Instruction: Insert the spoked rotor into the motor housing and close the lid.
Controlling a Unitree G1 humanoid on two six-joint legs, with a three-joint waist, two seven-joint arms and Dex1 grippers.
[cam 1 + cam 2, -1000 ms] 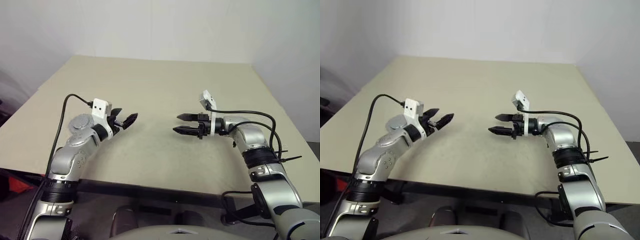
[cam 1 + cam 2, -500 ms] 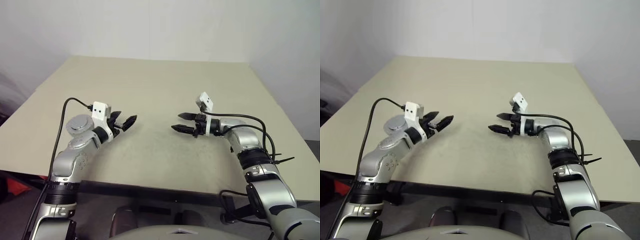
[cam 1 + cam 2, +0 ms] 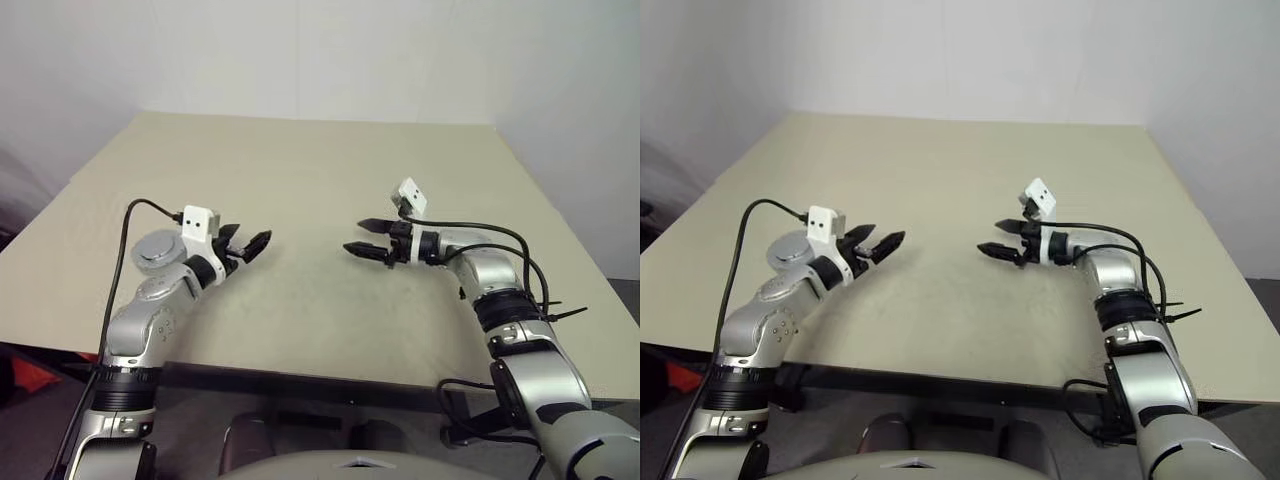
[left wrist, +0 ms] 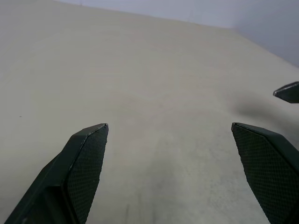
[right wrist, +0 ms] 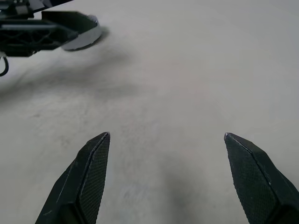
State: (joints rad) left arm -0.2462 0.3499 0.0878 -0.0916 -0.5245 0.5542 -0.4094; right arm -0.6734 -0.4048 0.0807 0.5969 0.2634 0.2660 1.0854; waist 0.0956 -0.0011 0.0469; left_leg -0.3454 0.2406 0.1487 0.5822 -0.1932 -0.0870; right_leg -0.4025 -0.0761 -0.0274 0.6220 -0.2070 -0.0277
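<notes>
Hovering in the left eye view: the left hand [image 3: 250,240] and the right hand [image 3: 356,236] hang just above the beige worktop [image 3: 320,150], tips turned toward each other, with a bare stretch of surface between them.
Left hand, left eye view: its two black fingers stand apart and grip nothing; a white camera box [image 3: 200,220] sits on the wrist and a black cable [image 3: 124,245] loops back along the arm.
Right hand, left eye view: its fingers are spread, one above the other, and grip nothing; a white camera box [image 3: 408,195] rides above the wrist.
Right eye view: the same pair, the left hand [image 3: 880,243] and the right hand [image 3: 995,238], well apart over the worktop's near half.
Left wrist view: the left hand [image 4: 170,126] shows its textured fingers [image 4: 86,158] wide apart over plain worktop [image 4: 140,56]; a dark fingertip of the right hand [image 4: 287,92] enters at the edge.
Right wrist view: the right hand [image 5: 167,135] shows its fingers [image 5: 88,172] wide apart over the worktop [image 5: 196,65]; the left hand [image 5: 46,30] lies opposite, casting a soft shadow.
</notes>
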